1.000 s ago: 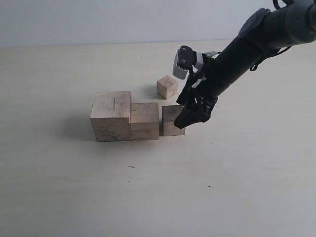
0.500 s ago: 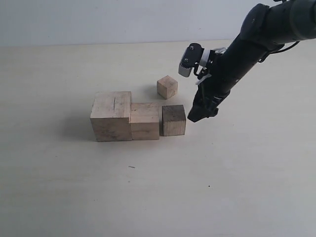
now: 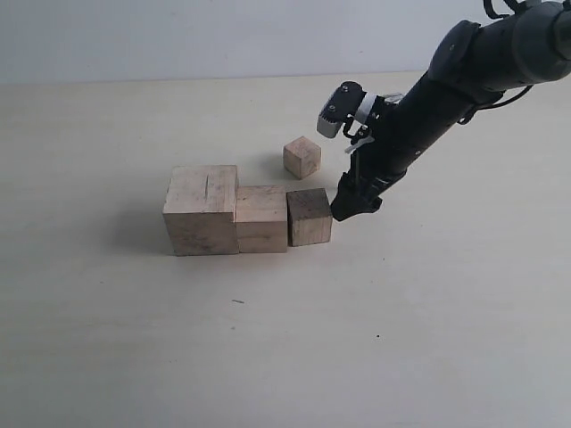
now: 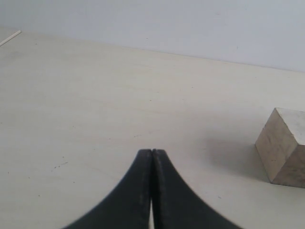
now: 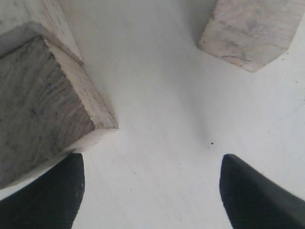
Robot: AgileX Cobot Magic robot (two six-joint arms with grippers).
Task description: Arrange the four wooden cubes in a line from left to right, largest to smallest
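Three wooden cubes stand in a row: the largest cube (image 3: 202,209) with a dark crack line on top, the second cube (image 3: 261,218), then the third cube (image 3: 310,217) with a darker top. The smallest cube (image 3: 302,157) sits apart behind the row. My right gripper (image 3: 353,203) is open and low at the third cube's right side. In the right wrist view one finger (image 5: 50,195) lies against the third cube (image 5: 43,105), and the smallest cube (image 5: 248,28) is further off. My left gripper (image 4: 152,153) is shut and empty, with a pale cube (image 4: 283,148) off to one side.
The pale tabletop (image 3: 401,339) stretches wide in front of and to the right of the row. A light wall (image 3: 223,36) runs along the table's far edge. The left arm does not show in the exterior view.
My right gripper came off the third cube, drew right, then moved back left against its side. The third cube has slid slightly left, up against the second cube.
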